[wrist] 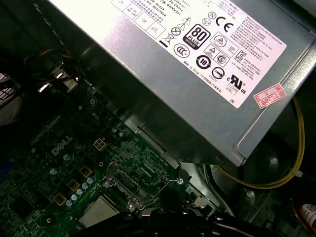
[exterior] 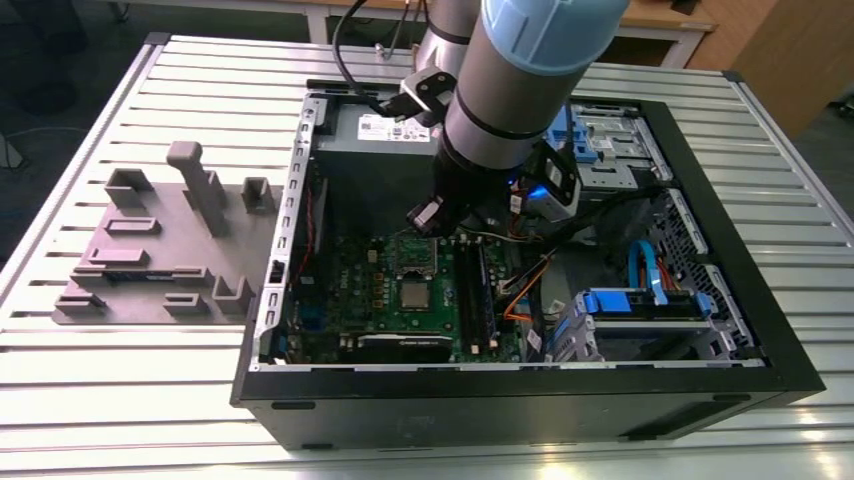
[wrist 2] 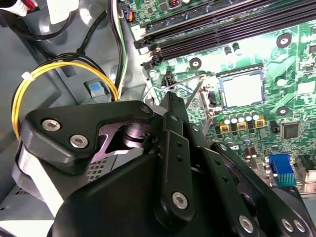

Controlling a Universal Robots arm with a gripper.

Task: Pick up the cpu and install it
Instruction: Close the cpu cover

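One cpu, one motherboard, one gripper.

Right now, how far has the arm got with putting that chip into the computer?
The cpu already looks seated in the motherboard socket; the second wrist view shows its silver top lying flat inside the frame. The gripper hangs above the board beside the power supply, with nothing visibly in it. The socket's thin wire lever looks raised, so latching seems left.

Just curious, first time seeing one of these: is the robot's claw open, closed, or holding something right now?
Gripper: closed, holding nothing; it hangs inside the computer case, and the cpu lies in the motherboard socket.
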